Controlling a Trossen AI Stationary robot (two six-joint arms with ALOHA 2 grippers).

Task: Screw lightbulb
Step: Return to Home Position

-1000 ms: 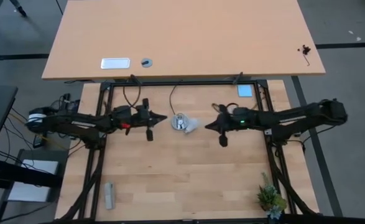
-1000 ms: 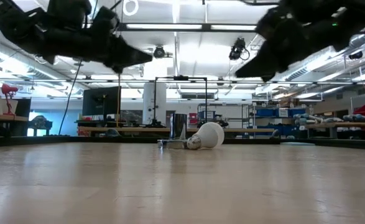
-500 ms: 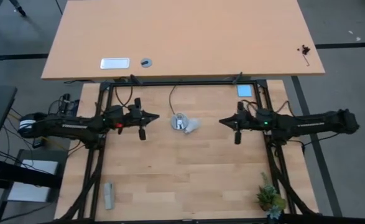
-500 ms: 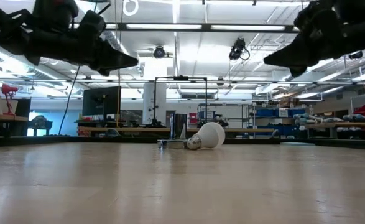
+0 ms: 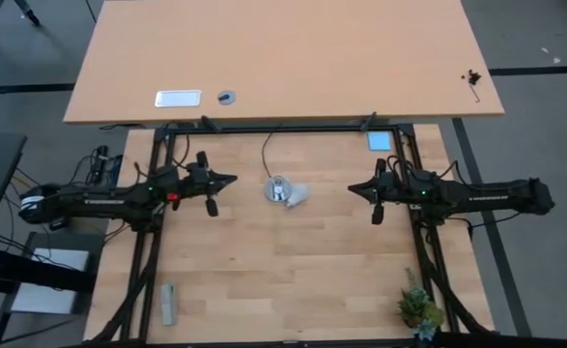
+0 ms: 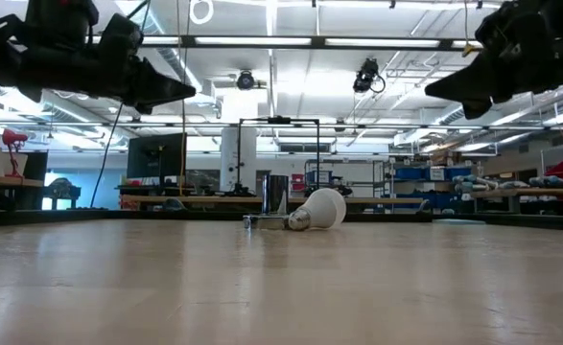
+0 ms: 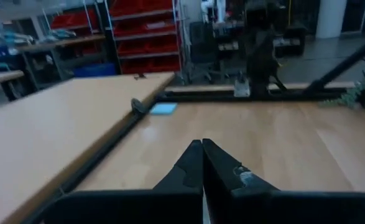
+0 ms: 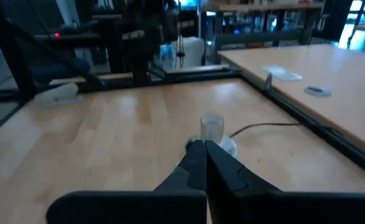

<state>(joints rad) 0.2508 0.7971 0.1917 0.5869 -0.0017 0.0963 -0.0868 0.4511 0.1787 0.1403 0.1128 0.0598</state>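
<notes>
The white frosted lightbulb (image 5: 299, 196) lies on its side on the wooden table, its neck against the round silver socket base (image 5: 279, 188); both also show in the low view, the bulb (image 6: 325, 207) to the right of the socket (image 6: 269, 221). My left gripper (image 5: 233, 178) hovers shut and empty to the left of them, well above the table (image 6: 187, 93). My right gripper (image 5: 352, 188) hovers shut and empty to their right (image 6: 434, 91). In the right wrist view the socket (image 8: 212, 128) stands beyond the shut fingertips (image 8: 204, 144). The left wrist view (image 7: 202, 144) shows no bulb.
A black cord (image 5: 268, 151) runs from the socket toward the far edge. A grey block (image 5: 170, 304) lies near the front left, a small plant (image 5: 419, 307) at the front right, and a blue patch (image 5: 381, 141) at the far right. A larger table (image 5: 283, 58) stands beyond.
Both grippers have drawn back from the bulb and socket, the left toward the table's left edge, the right toward the right edge and upward. Both stay shut and empty. The bulb and socket have not moved.
</notes>
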